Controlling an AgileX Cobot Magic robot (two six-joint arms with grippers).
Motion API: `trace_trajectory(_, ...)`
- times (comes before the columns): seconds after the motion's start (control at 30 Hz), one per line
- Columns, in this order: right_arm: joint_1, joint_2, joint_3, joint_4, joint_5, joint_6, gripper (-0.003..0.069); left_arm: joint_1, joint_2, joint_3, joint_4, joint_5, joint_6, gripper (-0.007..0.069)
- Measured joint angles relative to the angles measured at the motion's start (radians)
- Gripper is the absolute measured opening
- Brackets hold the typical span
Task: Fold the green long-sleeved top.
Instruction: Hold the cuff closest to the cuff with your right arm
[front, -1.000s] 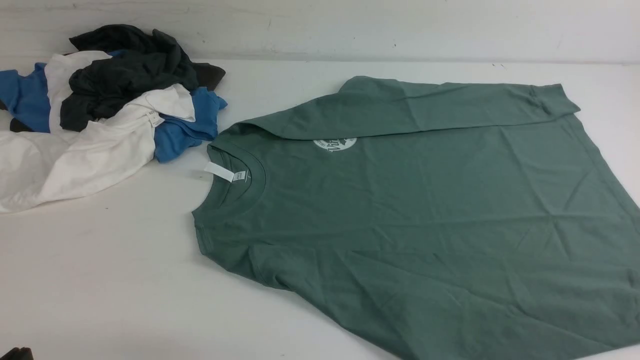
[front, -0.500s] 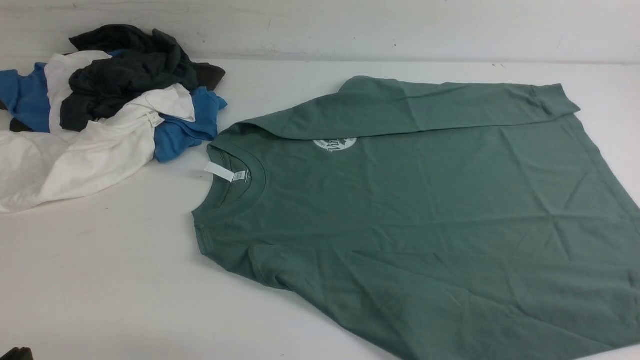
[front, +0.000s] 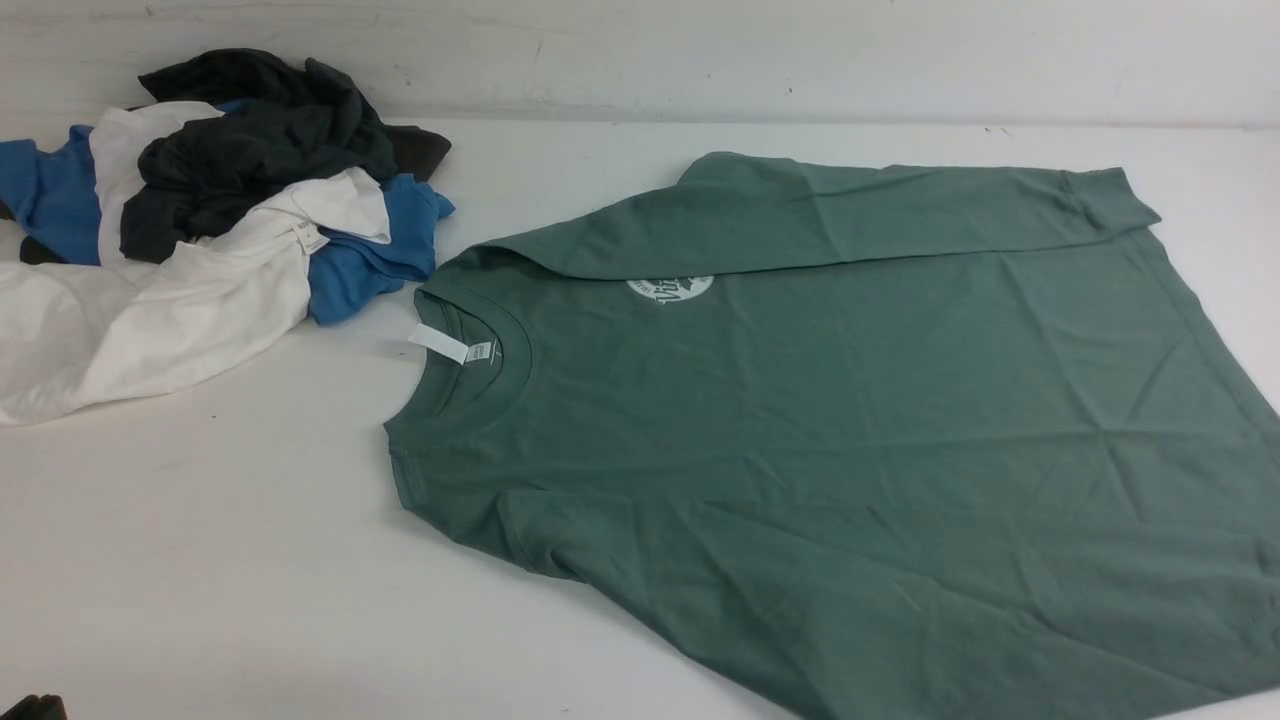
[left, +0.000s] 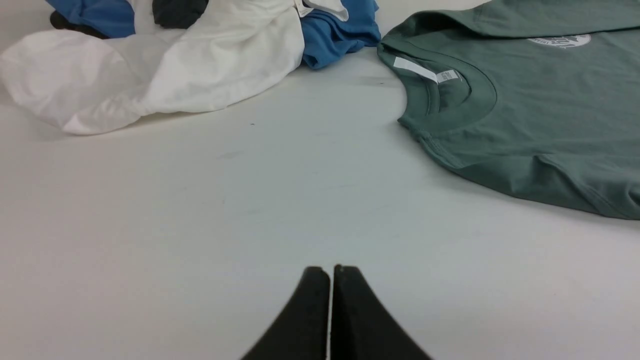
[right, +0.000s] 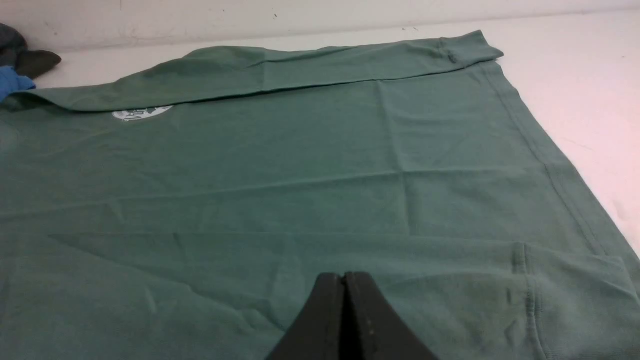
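Front view, me to my spotter: "The green long-sleeved top (front: 850, 420) lies flat on the table (front: 200, 560), on my right side. Its collar points toward the pile of other clothes (front: 200, 220) and does not touch it."

Spotter: "Any folds in yet?"

Me: "The far sleeve (front: 880, 215) is laid across the body along the far edge and covers part of the chest logo (front: 670, 288). On the right wrist camera the near sleeve (right: 570, 295) also looks turned in over the body, with its cuff near the hem. So I judge the sleeves done. The body is at full length, so it has yet to be doubled over and tidied."

Spotter: "And the jaws?"

Me: "Both pairs are pressed together and holding nothing. The left gripper (left: 330, 272) hangs over bare table, well apart from the collar. The right gripper (right: 344, 277) sits over the near part of the top, well above the cloth and not touching it."
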Motion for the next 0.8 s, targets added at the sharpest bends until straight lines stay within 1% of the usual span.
trace_trajectory(0.1, 0.000, 0.000, 0.003, -0.013, -0.032, 0.003, -0.0015, 0.000, 0.000, 0.000, 0.000, 0.000, 0.000, -0.0003)
trace_trajectory(0.17, 0.000, 0.000, 0.003, 0.024, -0.066, 0.040, -0.0015, 0.000, 0.000, 0.000, 0.000, 0.000, 0.000, -0.0003)
trace_trajectory(0.33, 0.000, 0.000, 0.003, 0.230, -0.181, 0.202, -0.0015, 0.000, 0.000, 0.000, 0.000, 0.000, 0.000, -0.0003)
trace_trajectory(0.43, 0.000, 0.000, 0.003, 0.316, -0.205, 0.236, -0.0015, 0.000, 0.000, 0.000, 0.000, 0.000, 0.000, -0.0003)
trace_trajectory(0.53, 0.000, 0.000, 0.003, 0.361, -0.205, 0.244, -0.0015, 0.000, 0.000, 0.000, 0.000, 0.000, 0.000, -0.0003)
trace_trajectory(0.63, 0.000, 0.000, 0.003, 0.369, -0.187, 0.244, -0.0015, 0.000, 0.000, 0.000, 0.000, 0.000, 0.000, -0.0003)
trace_trajectory(0.73, 0.000, 0.000, -0.015, 0.379, -0.117, 0.244, -0.0015, 0.000, 0.000, 0.000, 0.000, 0.000, 0.000, -0.0003)
trace_trajectory(0.8, 0.000, 0.006, -0.099, 0.361, -0.044, 0.244, -0.0015, 0.000, 0.000, 0.000, 0.000, 0.000, 0.000, -0.0003)
